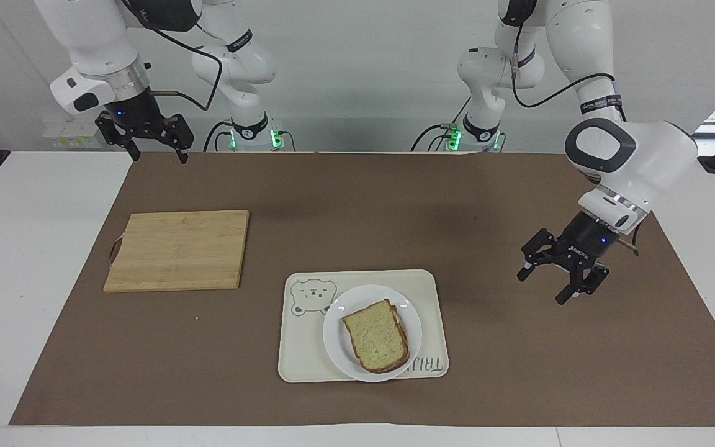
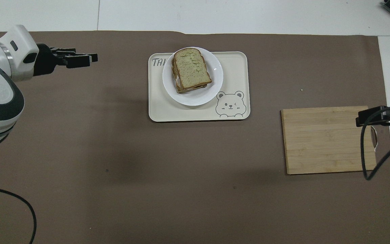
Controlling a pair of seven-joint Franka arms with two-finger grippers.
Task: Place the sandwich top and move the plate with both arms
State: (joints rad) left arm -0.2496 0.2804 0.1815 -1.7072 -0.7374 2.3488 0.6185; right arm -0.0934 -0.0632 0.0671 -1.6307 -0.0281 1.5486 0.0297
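The sandwich top (image 1: 375, 335), a pale yellowish-green slice with a brown crust, lies on the stacked sandwich on the white plate (image 1: 337, 340). The plate stands on the cream bear-print tray (image 1: 300, 355). In the overhead view the slice (image 2: 191, 67) tops the stack on the plate (image 2: 215, 88). My left gripper (image 1: 545, 287) is open and empty, raised over the brown mat beside the tray toward the left arm's end; it also shows in the overhead view (image 2: 91, 59). My right gripper (image 1: 159, 156) is open and empty, raised over the mat's corner by the right arm's base, where that arm waits.
A bamboo cutting board (image 1: 177, 249) lies on the mat toward the right arm's end, nearer to the robots than the tray; it also shows in the overhead view (image 2: 323, 139). The brown mat (image 1: 357, 205) covers most of the white table.
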